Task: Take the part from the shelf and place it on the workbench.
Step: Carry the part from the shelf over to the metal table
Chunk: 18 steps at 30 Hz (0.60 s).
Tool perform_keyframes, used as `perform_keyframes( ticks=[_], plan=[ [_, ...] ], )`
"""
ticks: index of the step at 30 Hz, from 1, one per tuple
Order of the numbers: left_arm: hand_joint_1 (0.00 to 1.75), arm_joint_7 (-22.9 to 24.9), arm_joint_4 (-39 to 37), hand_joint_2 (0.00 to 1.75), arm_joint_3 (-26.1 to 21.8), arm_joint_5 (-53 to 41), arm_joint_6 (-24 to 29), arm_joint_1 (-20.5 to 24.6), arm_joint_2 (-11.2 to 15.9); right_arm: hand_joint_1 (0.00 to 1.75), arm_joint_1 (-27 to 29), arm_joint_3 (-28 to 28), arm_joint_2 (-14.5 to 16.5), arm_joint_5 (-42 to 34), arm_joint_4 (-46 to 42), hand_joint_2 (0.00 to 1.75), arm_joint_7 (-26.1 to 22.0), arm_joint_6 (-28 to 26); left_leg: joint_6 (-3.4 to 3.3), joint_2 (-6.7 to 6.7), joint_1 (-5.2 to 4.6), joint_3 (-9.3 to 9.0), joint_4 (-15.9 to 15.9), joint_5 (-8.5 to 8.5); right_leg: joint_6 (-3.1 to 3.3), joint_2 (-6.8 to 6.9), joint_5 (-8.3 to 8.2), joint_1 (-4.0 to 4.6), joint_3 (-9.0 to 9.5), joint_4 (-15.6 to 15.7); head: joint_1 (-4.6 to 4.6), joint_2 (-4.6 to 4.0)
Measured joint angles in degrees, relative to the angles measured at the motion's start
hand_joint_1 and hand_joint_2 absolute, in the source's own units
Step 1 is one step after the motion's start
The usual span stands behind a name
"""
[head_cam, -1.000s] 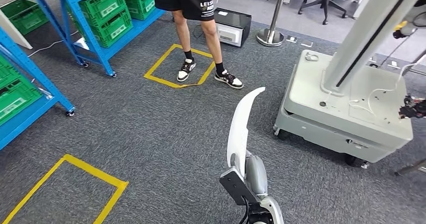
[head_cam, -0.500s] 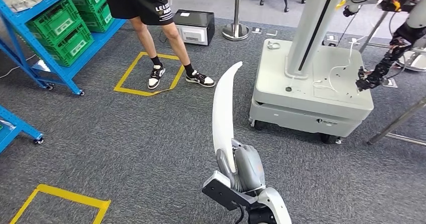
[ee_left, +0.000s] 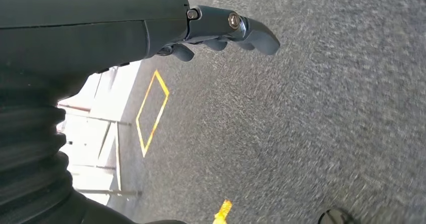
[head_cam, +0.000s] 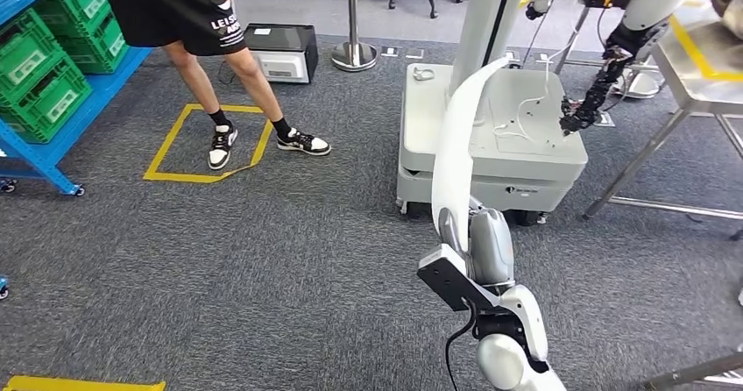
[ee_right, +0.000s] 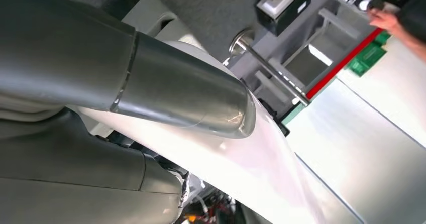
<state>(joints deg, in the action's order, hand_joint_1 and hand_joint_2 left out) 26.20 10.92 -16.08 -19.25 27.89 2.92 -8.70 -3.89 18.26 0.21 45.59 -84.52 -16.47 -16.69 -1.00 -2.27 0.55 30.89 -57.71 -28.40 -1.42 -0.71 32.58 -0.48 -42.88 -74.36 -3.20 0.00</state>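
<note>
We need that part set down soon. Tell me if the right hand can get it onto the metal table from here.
Probably not yet. The right hand holds the white part, but the metal table is still some way off to the right.

— What's on the floor (head_cam: 263,259)?
— Grey carpet with a yellow tape square (head_cam: 207,144), a person's shoes (head_cam: 263,141) at it.
— More?
— A grey base (head_cam: 491,145), a black box (head_cam: 280,52), a post (head_cam: 354,53), blue shelf (head_cam: 48,137) wheels.

Grey carpet (head_cam: 263,259), yellow tape square (head_cam: 207,144), blue shelving (head_cam: 53,150), green crates (head_cam: 44,75).
</note>
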Motion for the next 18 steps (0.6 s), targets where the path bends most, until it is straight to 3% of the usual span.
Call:
perform_keyframes(
  ticks=[1, 3, 5, 6, 8, 9, 11, 13, 14, 15, 16, 18],
  plan=[
    [0.0, 0.01, -0.02, 1.75, -0.32, 0.41, 0.0, 0.03, -0.3, 1.75, -0.06, -0.1, -0.2, -0.63, 0.14, 0.0, -1.16, -0.27, 0.06, -0.8, 0.0, 0.05, -0.14, -0.09, -0.15, 0.23, -0.77, -0.14, 0.4, 0.58, 0.01, 0.0],
    [0.0, 0.01, -0.02, 1.75, -1.19, 1.5, 0.0, 0.17, -0.83, 1.75, -1.11, -0.28, -0.55, -2.74, 0.95, 0.0, -3.59, -2.0, 0.36, -2.37, 0.03, 0.1, -0.66, -0.45, -0.31, 1.85, -3.9, -0.37, 4.28, 7.46, 0.0, 0.0],
    [0.0, 0.01, 0.0, 1.75, -1.91, 1.59, -0.01, 0.36, -0.97, 1.75, -2.44, -0.69, -0.89, -4.63, 2.14, 0.0, -4.79, -4.83, 0.94, -3.51, -0.21, 0.25, -1.32, -1.13, 0.06, 4.08, -5.57, -0.29, 7.54, 13.37, -0.04, 0.0],
    [0.0, 0.01, 0.03, 1.75, -2.07, 0.96, -0.02, 0.43, -0.94, 1.75, -2.64, -1.12, -1.15, -5.06, 2.53, 0.0, -4.72, -6.37, 1.27, -3.93, -0.32, 0.13, -1.51, -1.42, 0.41, 4.63, -5.61, -0.16, 8.06, 14.44, -0.07, 0.0],
    [0.0, 0.01, 0.14, 1.75, -2.13, -0.66, -0.02, 0.59, -0.65, 1.75, -1.33, -2.47, -1.74, -5.05, 2.25, 0.0, -3.8, -8.86, 1.9, -4.63, -0.28, -0.37, -1.45, -1.71, 1.25, 3.82, -5.58, 0.03, 8.0, 14.51, -0.13, 0.0],
    [0.0, 0.01, 0.21, 1.75, -2.12, -1.25, -0.02, 0.66, -0.4, 1.75, 0.05, -3.33, -1.99, -4.83, 1.53, 0.0, -3.36, -9.58, 2.26, -4.27, -0.14, -0.56, -1.59, -1.96, 1.6, 3.36, -5.67, 0.01, 8.04, 14.62, -0.13, 0.0],
    [0.0, 0.01, 0.27, 1.75, -2.11, -1.85, -0.02, 0.67, 0.23, 1.75, 2.97, -4.7, -2.12, -3.99, -0.76, 0.0, -2.8, -9.77, 2.87, -1.71, 0.08, 0.41, -4.19, -4.05, 2.28, 2.27, -5.96, -0.21, 8.11, 14.82, -0.14, 0.0],
    [0.0, 0.01, 0.21, 1.75, -2.05, -2.63, -0.02, 0.55, 0.98, 1.75, 5.31, -5.29, -1.94, -2.49, -3.41, 0.0, -2.43, -8.93, 3.14, 1.11, 0.16, 3.42, -11.07, -7.84, 2.7, 0.82, -6.07, -0.18, 8.02, 14.84, -0.15, 0.0],
    [0.0, 0.01, 0.17, 1.75, -1.97, -3.21, -0.02, 0.51, 1.43, 1.75, 6.31, -5.49, -1.73, -1.67, -4.69, 0.0, -2.3, -8.35, 3.14, 1.66, 0.16, 5.14, -14.74, -9.24, 2.8, -0.03, -6.08, -0.08, 7.98, 14.83, -0.15, 0.0],
    [0.0, 0.01, 0.13, 1.75, -1.83, -3.78, -0.02, 0.51, 1.89, 1.75, 7.18, -5.74, -1.48, -0.97, -5.84, 0.0, -2.23, -7.83, 3.07, 1.88, 0.16, 6.31, -16.99, -9.62, 2.86, -0.89, -6.08, 0.03, 7.98, 14.83, -0.15, 0.0],
    [0.0, 0.01, 0.1, 1.75, -1.68, -4.26, -0.02, 0.54, 2.32, 1.75, 7.84, -6.02, -1.21, -0.43, -6.85, 0.0, -2.18, -7.45, 2.92, 2.01, 0.14, 6.59, -17.18, -8.85, 2.88, -1.74, -6.08, 0.11, 8.0, 14.82, -0.16, 0.0],
    [0.0, 0.01, 0.08, 1.75, -1.49, -4.54, -0.02, 0.7, 3.14, 1.75, 8.63, -6.56, -0.8, 0.09, -8.51, 0.0, -2.08, -7.13, 2.42, 2.97, 0.12, 4.27, -11.31, -4.76, 2.83, -3.45, -6.13, 0.14, 8.13, 14.81, -0.16, 0.0]
  ],
)
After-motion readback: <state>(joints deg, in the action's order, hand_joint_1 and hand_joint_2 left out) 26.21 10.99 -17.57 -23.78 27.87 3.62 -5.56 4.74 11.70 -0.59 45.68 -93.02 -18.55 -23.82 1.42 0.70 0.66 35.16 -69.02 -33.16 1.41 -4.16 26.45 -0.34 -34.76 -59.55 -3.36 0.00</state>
